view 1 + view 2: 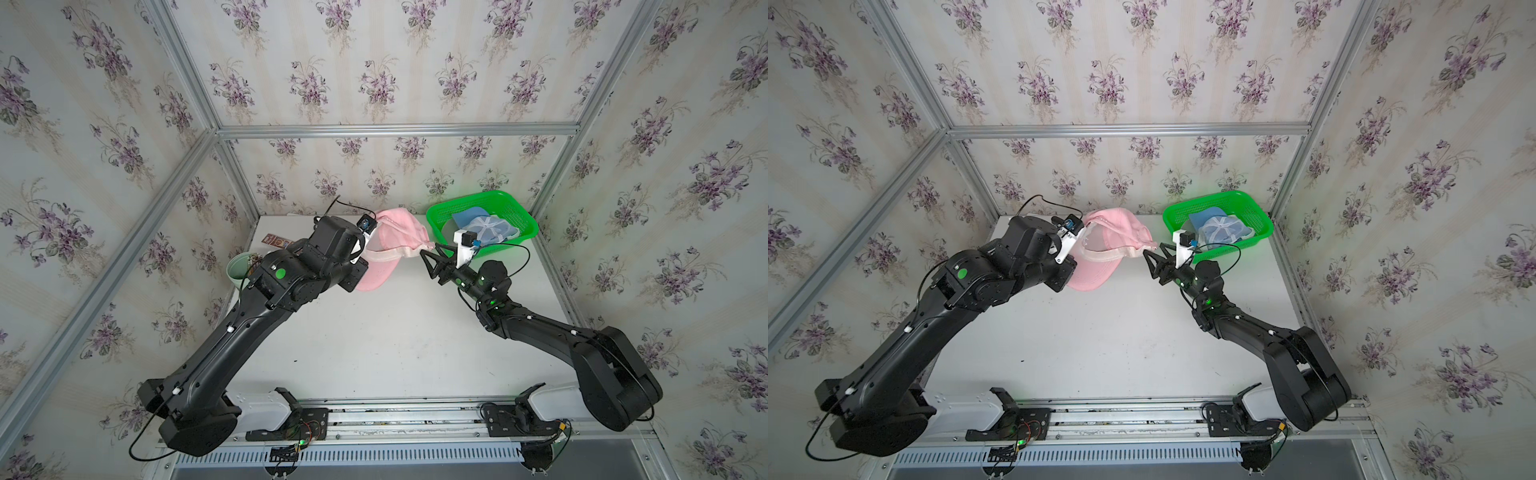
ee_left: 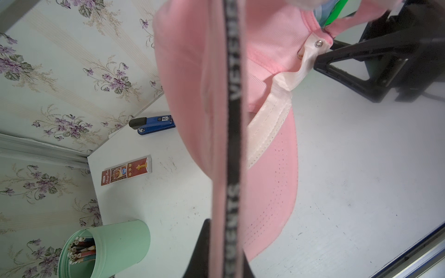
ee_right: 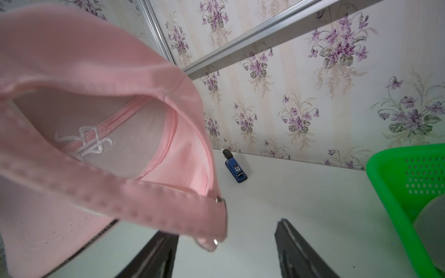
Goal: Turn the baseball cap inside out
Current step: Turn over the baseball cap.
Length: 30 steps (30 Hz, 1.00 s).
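In basket [image 1: 519, 214], blue cap [image 1: 494, 232]; near it, pink cap [image 1: 401, 230].

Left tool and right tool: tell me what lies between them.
The pink cap spans that stretch: the left tool is shut on its rim, and its strap end reaches the right tool, whose jaws stand open. Both top views show it.

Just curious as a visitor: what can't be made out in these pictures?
Left gripper's fingers: hidden by its arm in both top views; partly covered by the cap in the left wrist view.
Stapler: unseen in both top views, behind the pink cap or arm.
Green basket contents: partly hidden by the right arm in both top views.
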Tool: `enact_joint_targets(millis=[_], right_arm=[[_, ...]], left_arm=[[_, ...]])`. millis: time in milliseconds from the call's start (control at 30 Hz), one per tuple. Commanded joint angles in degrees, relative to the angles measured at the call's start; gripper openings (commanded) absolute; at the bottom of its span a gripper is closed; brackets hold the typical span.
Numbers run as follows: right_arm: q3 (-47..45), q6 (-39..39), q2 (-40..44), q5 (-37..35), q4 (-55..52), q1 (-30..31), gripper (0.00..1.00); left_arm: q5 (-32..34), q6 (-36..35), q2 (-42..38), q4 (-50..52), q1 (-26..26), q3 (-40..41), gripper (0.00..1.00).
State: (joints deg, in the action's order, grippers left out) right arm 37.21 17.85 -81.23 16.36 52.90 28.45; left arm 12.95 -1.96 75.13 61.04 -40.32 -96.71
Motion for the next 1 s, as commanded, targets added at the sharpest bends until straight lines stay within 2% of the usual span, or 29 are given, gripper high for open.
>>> enact_joint_targets(millis=[0,67,167,267,400,533,633,767,967], right_arm=[[1.6,1.2,-1.3,3.0,3.1,-0.1,0.67],[2.9,1.7,-2.7,3.9,3.1,-0.1,0.64],[4.8,2.8,-4.6,5.0,3.3,-0.1,0.40],[5.7,3.9,-4.8,4.7,3.3,0.0,0.19],[6.9,5.8,-3.3,-1.1,-1.4,0.0,0.06],[8.3,12.7,-3.0,-7.8,-5.1,0.0,0.04],[11.3,16.5,-4.1,-11.6,-11.0,1.3,0.06],[16.0,16.4,-6.1,-15.5,-21.4,4.9,0.17],[15.2,15.8,-5.2,-16.5,-25.0,5.6,0.36]], left_arm=[[-1.7,0.3,0.3,-0.9,-0.2,-0.7,0.08],[-2.8,0.1,0.3,-1.1,-0.3,-0.9,0.08],[-3.9,-0.2,0.0,-1.5,-0.7,-0.7,0.08],[-1.7,-0.2,0.0,-1.3,-0.8,-0.2,0.08],[3.2,-0.3,1.1,-0.6,-1.2,0.8,0.08],[9.2,-0.9,4.0,0.9,-3.4,1.2,0.08],[11.6,0.5,7.8,3.2,-4.9,-0.1,0.09],[12.9,2.8,8.3,2.2,-4.9,-0.3,0.09],[13.7,3.5,7.0,-0.3,-3.9,0.1,0.09]])
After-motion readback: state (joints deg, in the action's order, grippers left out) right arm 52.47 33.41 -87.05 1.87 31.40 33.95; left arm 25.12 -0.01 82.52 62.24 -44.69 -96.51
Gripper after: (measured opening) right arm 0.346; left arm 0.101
